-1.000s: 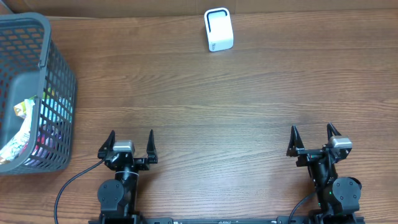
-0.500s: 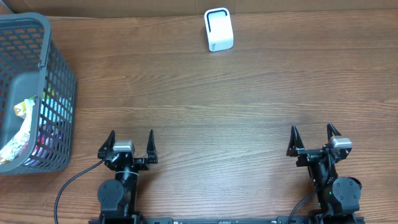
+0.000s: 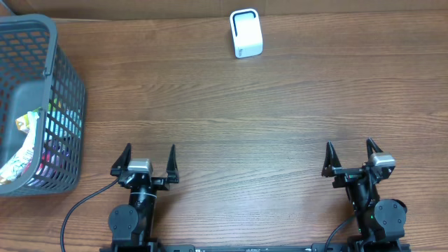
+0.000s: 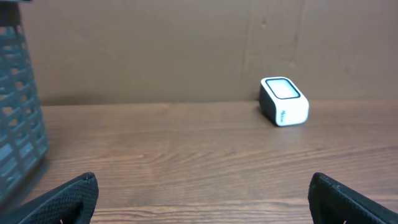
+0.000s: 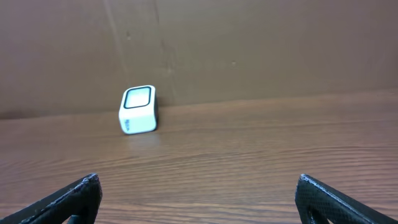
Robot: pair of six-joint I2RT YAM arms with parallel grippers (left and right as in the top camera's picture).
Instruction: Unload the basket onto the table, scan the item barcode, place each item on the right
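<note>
Both pairs of jaws stand spread wide, with nothing between them, on the left gripper point(image 3: 150, 150) and the right gripper point(image 3: 350, 145). The things to scan, crumpled packets point(image 3: 19, 150), lie inside a grey mesh basket point(image 3: 68, 105). The basket sits well to the left of the white scanner point(image 3: 246, 33) and nearer the arms than it is. The scanner stands on the wooden table point(image 3: 245, 119), its dark-rimmed window facing up, just in front of a brown cardboard wall point(image 4: 155, 50). Both grippers hover high above the table on the near side, well apart from the scanner, the left one to its left and the right one to its right. Neither touches the basket or the scanner.
</note>
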